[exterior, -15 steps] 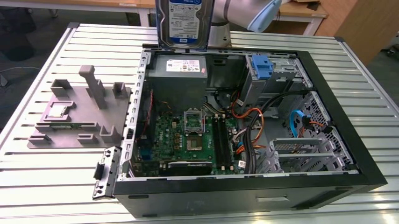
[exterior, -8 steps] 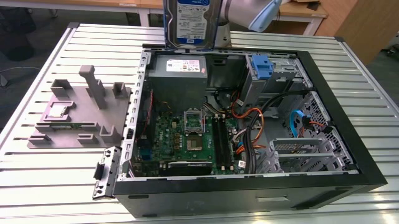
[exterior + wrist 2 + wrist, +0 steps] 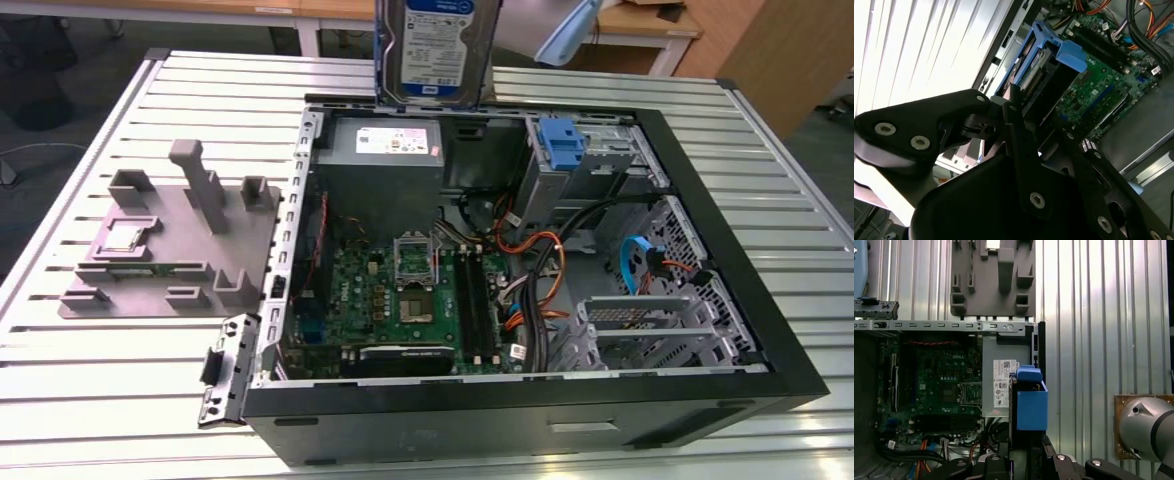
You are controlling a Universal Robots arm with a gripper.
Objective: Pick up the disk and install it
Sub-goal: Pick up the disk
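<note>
- The gripper [image 3: 1041, 112] is clamped on the disk [image 3: 1034, 60]. Its black fingers [image 3: 1015, 107] press against opposite sides of the blue carrier frame, and its dark linkages lie close to the camera in both wrist views.
- In the first wrist view the gripper [image 3: 1026, 452] reaches up from the lower edge. The disk [image 3: 1031, 402] shows end-on as a blue block, lying over the edge of the power supply [image 3: 999, 390] and the case wall beside it.
- In the exterior view the disk [image 3: 438, 50] hangs upright in the air with its blue-and-white label facing the camera. Its lower edge is above the far rim of the computer case [image 3: 747, 300], over the power supply [image 3: 380, 145], a grey box with a white sticker.
- The case lies on its side with the panel off. The green motherboard [image 3: 400, 300] fills its floor, and orange cables [image 3: 534, 250] run across beside it.
- A bare blue bracket [image 3: 563, 150] stands in the bay at the far corner of the case, towards the exterior view's right of the disk.
- A metal drive cage [image 3: 654, 325] sits in the near corner on the exterior view's right, with a blue cable [image 3: 634, 260] curving just behind it.
- A grey fixture plate [image 3: 160, 250] with upright posts lies on the surface [image 3: 107, 380] outside the case, on the exterior view's left.
- The surface is made of pale ribbed metal slats.
- A silver-grey arm joint [image 3: 1146, 427] shows in the first wrist view over the slats beside the case.
</note>
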